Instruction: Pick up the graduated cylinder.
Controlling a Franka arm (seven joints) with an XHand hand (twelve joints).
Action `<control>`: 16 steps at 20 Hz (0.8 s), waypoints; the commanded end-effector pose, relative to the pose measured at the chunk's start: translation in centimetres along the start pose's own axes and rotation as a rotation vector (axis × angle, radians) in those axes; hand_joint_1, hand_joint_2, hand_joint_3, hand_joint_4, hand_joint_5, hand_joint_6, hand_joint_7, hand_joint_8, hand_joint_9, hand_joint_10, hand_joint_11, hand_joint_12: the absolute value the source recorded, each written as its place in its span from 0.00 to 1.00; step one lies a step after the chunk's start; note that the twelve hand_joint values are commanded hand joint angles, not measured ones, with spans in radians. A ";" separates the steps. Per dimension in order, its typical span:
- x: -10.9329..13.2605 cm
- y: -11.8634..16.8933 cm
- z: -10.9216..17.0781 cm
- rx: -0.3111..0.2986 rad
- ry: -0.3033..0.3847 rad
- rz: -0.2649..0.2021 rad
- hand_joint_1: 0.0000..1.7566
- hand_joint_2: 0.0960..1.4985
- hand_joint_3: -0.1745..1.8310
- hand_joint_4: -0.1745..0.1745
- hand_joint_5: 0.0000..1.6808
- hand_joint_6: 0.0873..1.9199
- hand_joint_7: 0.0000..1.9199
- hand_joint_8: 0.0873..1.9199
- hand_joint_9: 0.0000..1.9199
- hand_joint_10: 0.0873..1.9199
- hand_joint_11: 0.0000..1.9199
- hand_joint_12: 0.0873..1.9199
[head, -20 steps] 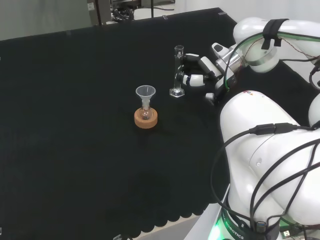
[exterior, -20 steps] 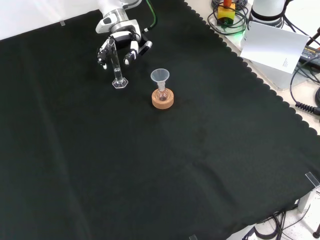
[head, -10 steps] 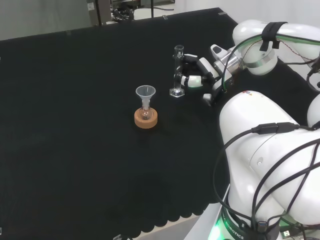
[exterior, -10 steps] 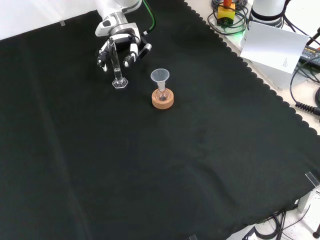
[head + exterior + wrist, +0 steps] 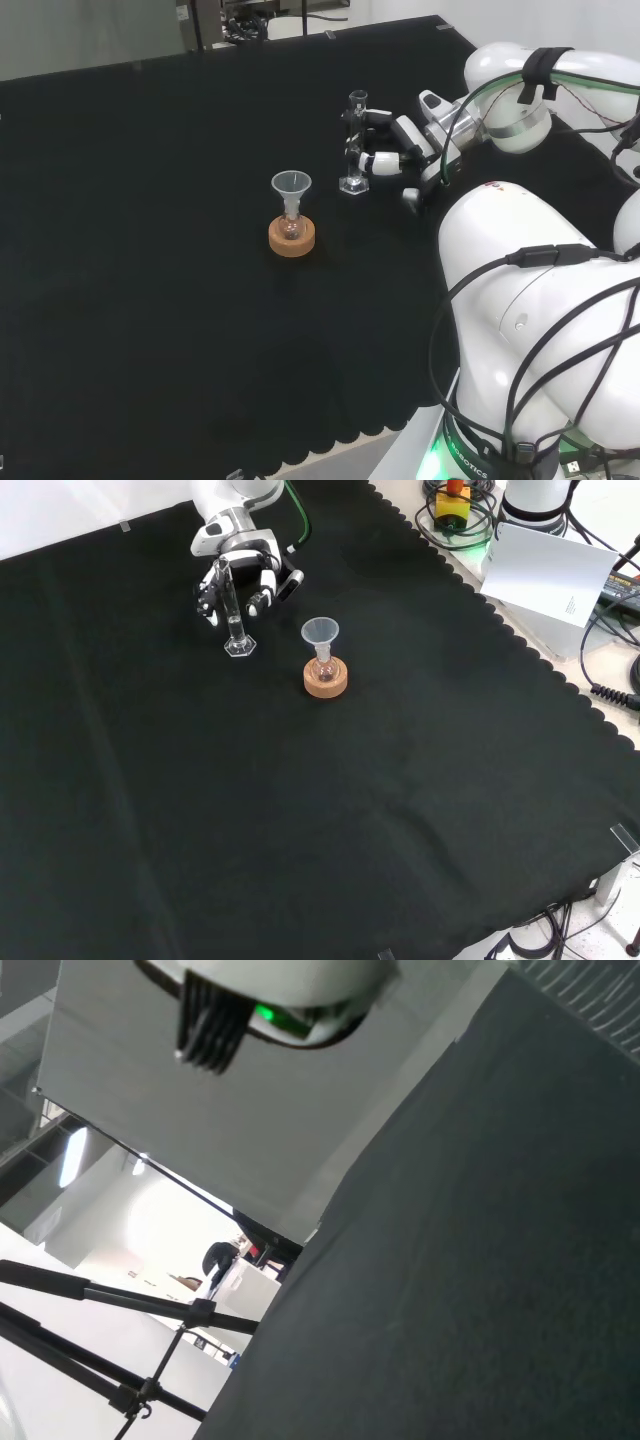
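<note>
Grasping is the step in hand, judged from how things lie. The graduated cylinder [image 5: 354,140] stands upright on its small clear foot on the black tabletop [image 5: 150,250], toward the far right corner in the head view, and toward the top left in the front view [image 5: 233,612]. The robot hand [image 5: 395,145] sits right against the cylinder's tube, its fingers [image 5: 212,588] partly curled on either side of the glass in the front view, with the tube standing between them. Whether the fingers already press the glass or are just short of it, I cannot tell; the foot looks to be resting on the cloth, so the cylinder is not yet lifted.

Nearer the middle of the tabletop, well apart from the robot hand, a clear funnel [image 5: 291,186] sits in a small flask [image 5: 292,226] on a cork ring [image 5: 292,238].

Next, the move likely calls for the fingers and thumb to wrap fully round the tube, then a straight rise that keeps the cylinder upright so the narrow glass neither tips nor slides down.
</note>
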State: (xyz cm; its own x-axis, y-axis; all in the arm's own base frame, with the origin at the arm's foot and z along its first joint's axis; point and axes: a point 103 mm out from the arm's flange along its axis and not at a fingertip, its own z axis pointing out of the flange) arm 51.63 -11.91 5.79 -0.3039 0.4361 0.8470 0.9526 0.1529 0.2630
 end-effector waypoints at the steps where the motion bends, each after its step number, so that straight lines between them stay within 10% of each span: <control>1: 0.2 0.0 0.1 -0.003 0.005 -0.003 0.63 0.42 0.41 0.49 0.44 0.10 0.35 0.24 0.53 0.09 0.42 0.52; 16: 0.1 0.1 -0.2 -0.014 0.011 0.001 0.64 0.43 0.42 0.49 0.39 0.21 0.36 0.24 0.57 0.05 0.44 0.51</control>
State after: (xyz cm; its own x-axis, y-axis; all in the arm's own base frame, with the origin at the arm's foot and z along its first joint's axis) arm 51.68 -11.93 5.97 -0.3034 0.4270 0.8518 0.9528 0.1431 0.2676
